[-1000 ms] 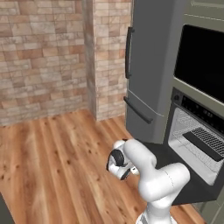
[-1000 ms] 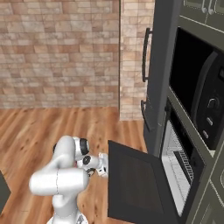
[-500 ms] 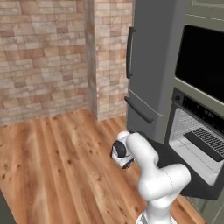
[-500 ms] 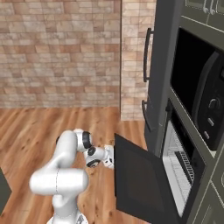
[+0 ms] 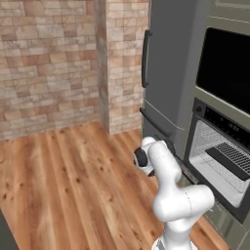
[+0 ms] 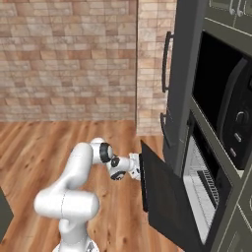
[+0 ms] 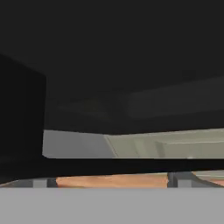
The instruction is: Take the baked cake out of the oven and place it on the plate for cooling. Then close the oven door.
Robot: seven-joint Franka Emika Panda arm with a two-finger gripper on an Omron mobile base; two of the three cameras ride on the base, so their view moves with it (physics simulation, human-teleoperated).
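Observation:
The oven (image 5: 225, 123) stands open, its wire rack (image 5: 231, 158) showing in the pale cavity. The oven door (image 6: 167, 197) slants up and outward as a flat black panel. My gripper (image 6: 137, 166) is right at the door's outer top edge, pointing at it, and is open. In the hand view the fingertips (image 7: 40, 182) stand wide apart with nothing between them, and the door's dark surface (image 7: 131, 65) looms close above. The cake and the plate are out of view.
A tall grey fridge (image 5: 166, 73) stands just left of the oven. A large black microwave (image 5: 229, 73) sits above it. Brick wall (image 5: 49, 63) runs behind, and open wooden floor (image 5: 63, 185) lies to the left of the arm.
The arm has swung up and toward the oven, pushing the open door partway up. The jaws stayed open.

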